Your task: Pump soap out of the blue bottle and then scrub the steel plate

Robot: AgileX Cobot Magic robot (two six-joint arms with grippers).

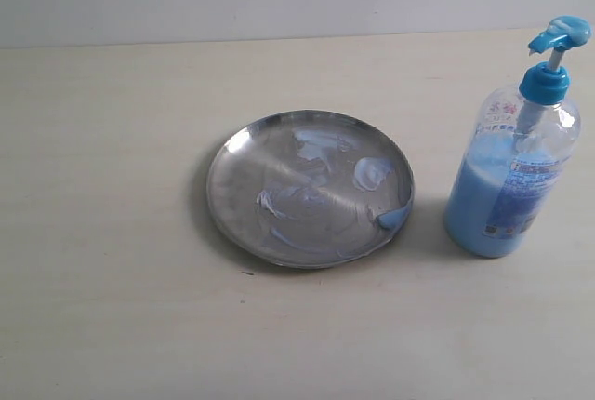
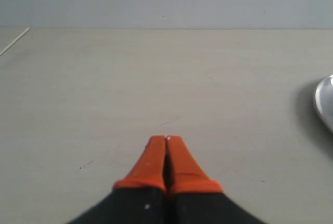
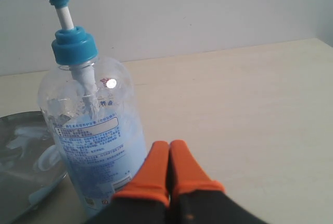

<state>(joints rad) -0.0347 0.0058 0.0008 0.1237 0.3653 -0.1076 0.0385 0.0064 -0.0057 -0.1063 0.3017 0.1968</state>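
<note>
You have the left gripper [image 2: 167,139] and right gripper [image 3: 168,145] each with jaws pressed together, and beyond them the shiny steel plate [image 1: 232,172], streaked with whitish-blue soap [image 1: 372,174], lies mid-table [image 1: 112,307], the roughly half-full blue bottle [image 1: 509,186] upright just right of it.

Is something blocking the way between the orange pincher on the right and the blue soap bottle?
Nothing visible does. The right gripper, jaws shut, sits close to the blue bottle with no object between them. The steel plate lies on the bottle's other side, out of the way.
</note>
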